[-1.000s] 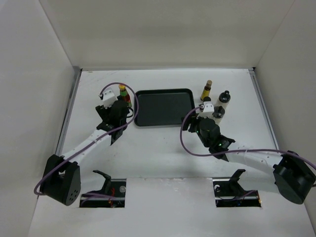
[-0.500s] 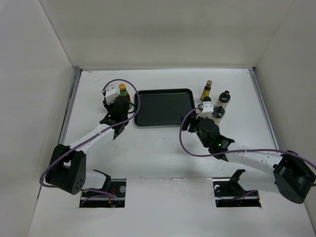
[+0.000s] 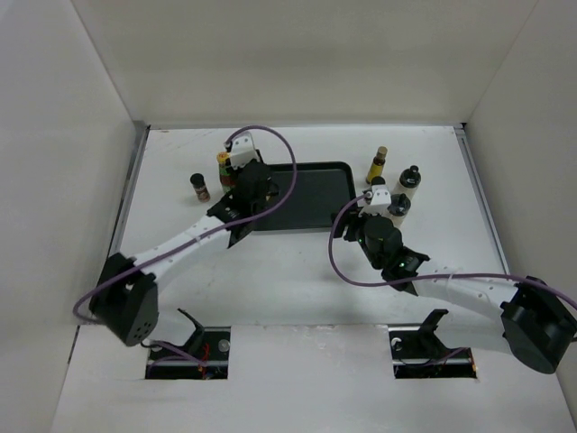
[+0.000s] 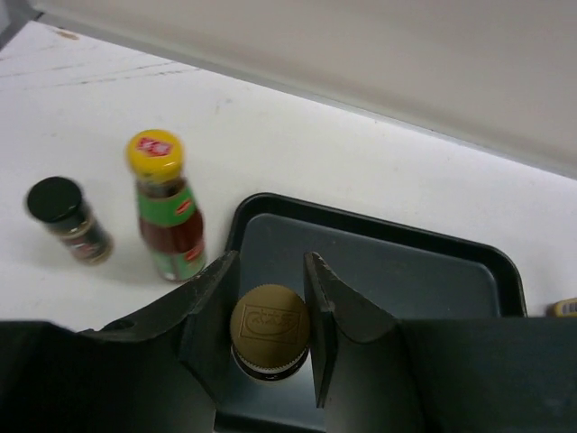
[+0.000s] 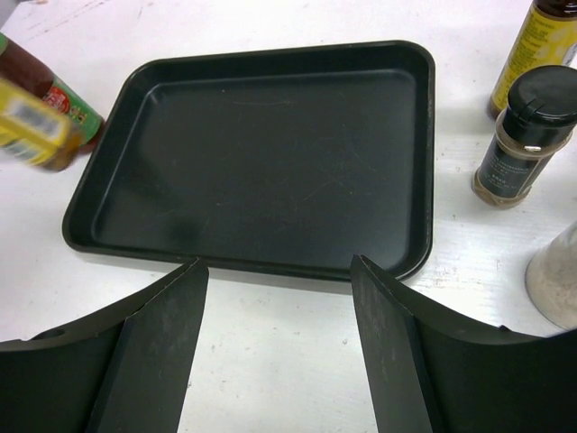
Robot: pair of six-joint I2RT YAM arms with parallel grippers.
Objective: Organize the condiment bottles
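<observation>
My left gripper [image 4: 270, 269] is shut on a brown-capped bottle [image 4: 269, 327], holding it upright over the left part of the black tray [image 4: 469, 262]. To its left, a red-brown bottle [image 4: 169, 216] with green labels and a yellow cap and a small dark black-capped jar [image 4: 68, 220] stand on the table. In the top view the left gripper [image 3: 242, 174] sits at the tray's left edge [image 3: 256, 216]. My right gripper [image 5: 278, 266] is open with nothing in it, just short of the tray's near rim [image 5: 270, 263].
Right of the tray stand an amber brown-capped bottle [image 5: 541, 45], a dark black-capped jar [image 5: 521, 140] and a pale jar [image 5: 559, 280]. In the top view they cluster near the right gripper [image 3: 365, 209]. White walls enclose the table.
The left gripper has shut on the brown-capped bottle and carried it right, from beside the red-brown bottle to the tray's left part. The right arm has not moved.
</observation>
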